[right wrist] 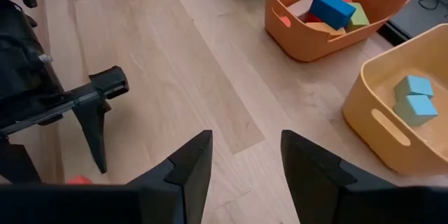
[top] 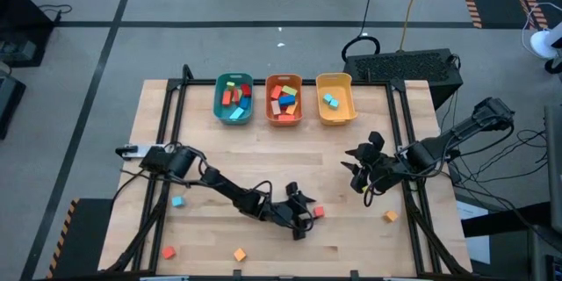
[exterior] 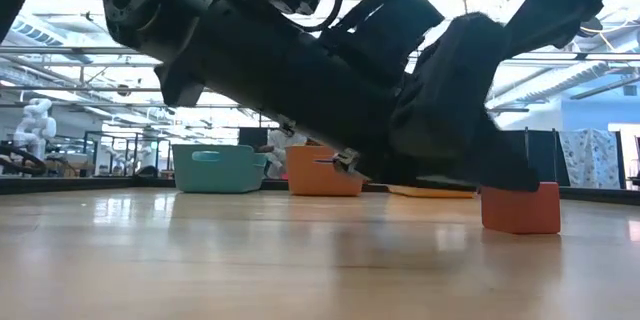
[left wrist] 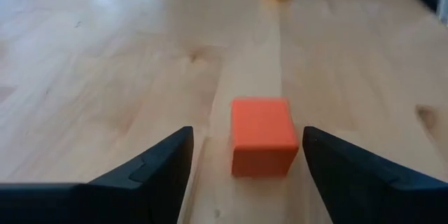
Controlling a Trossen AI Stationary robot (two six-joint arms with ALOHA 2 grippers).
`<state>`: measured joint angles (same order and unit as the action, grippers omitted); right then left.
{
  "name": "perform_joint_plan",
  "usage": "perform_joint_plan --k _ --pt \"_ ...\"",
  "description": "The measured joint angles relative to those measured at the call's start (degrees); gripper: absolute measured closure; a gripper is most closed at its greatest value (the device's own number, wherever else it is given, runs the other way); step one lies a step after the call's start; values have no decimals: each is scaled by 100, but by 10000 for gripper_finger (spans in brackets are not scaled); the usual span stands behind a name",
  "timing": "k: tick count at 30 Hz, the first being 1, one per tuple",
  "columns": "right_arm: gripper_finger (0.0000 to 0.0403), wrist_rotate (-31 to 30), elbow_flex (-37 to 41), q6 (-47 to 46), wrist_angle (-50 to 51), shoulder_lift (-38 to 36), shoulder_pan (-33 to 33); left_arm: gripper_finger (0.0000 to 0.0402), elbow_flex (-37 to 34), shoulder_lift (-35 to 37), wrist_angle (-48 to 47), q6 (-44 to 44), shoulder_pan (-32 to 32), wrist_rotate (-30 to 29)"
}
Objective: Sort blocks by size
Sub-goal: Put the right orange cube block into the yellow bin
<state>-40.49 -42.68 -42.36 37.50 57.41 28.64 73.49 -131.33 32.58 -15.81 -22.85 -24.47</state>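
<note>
My left gripper [left wrist: 245,164] straddles a red-orange cube [left wrist: 262,137], fingers wide.
Closing off-centre, I'd nudge it aside; right gripper [right wrist: 245,161] hovers open, mid-right overhead.

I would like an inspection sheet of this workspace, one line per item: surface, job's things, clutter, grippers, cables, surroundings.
Surface: wooden table, dry, no spills seen.
Job's things: red block between the left gripper's fingers, not yet gripped; loose blocks remain on the table, such as a light blue block, an orange block and another orange block; more blocks lie in the teal bin, orange bin and yellow bin.
Clutter: nothing seen.
Grippers: left gripper open, low at the table around the red block; right gripper open, empty, above the table near the yellow bin.
Cables: several on the floor behind the table.
Surroundings: grey floor; no person seen.
</note>
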Motion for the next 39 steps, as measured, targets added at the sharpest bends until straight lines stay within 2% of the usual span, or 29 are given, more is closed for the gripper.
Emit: perform_joint_plan --k 4,12,22,27,34,39 --pt "248 -3 0 316 -3 0 -2 134 28 -223 422 15 0 58" --pt "252 182 0 1305 -243 0 -45 139 108 -318 422 3 0 59" --pt "310 306 0 1541 -316 0 -48 223 105 -318 442 6 50 35" --pt "326 299 0 1401 -482 0 -48 262 105 -318 336 17 103 17" --pt "348 366 0 1727 -608 -1 -42 265 98 -156 234 31 234 258" --pt "361 702 0 2219 -610 0 -42 263 98 232 51 -185 337 531"
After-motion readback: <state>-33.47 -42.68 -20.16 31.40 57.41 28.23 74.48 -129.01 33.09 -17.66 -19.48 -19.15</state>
